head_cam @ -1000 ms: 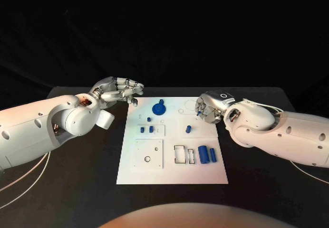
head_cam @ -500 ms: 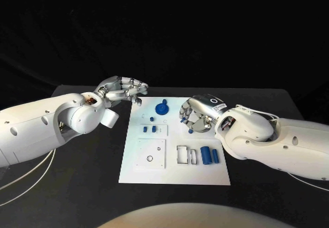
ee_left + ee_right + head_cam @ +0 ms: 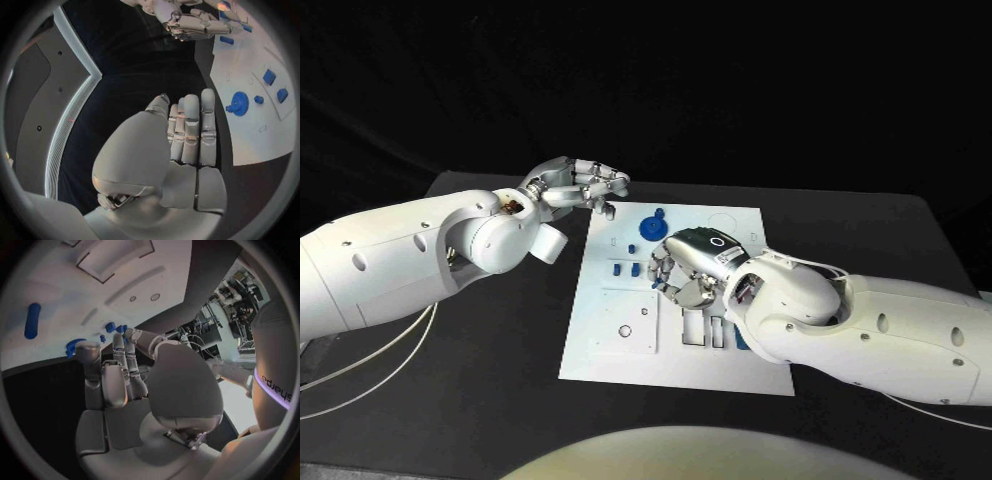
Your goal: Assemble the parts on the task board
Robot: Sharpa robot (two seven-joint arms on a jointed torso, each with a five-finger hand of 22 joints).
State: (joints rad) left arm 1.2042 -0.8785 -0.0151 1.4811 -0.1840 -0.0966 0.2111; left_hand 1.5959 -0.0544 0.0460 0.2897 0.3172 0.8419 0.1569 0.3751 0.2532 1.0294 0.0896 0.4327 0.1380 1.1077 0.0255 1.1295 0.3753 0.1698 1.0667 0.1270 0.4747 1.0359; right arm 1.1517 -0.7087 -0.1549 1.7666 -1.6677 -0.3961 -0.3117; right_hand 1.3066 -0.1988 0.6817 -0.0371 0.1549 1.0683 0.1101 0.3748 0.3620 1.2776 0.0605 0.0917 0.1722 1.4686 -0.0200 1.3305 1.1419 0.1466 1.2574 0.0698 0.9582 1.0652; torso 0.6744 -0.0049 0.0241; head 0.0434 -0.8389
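Right robot hand (image 3: 687,266), fingers closed and holding a small blue part, is hovering over the task board (image 3: 678,355); left robot hand (image 3: 577,184), curled and empty, is hanging at ten o'clock, just beside the blue gear (image 3: 646,226).

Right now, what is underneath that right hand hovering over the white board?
The right hand covers the task board's middle. Small blue parts show beside its fingers; whatever lies directly beneath is hidden.

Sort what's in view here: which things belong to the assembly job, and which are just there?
Job:
- task board
- blue gear-like part at its far end
- small blue parts mid-board
- right hand, over the board's middle, a small blue part in its fingers
- left hand, at the board's far corner, holding nothing

Just there:
- black table
- white cables beside the left arm
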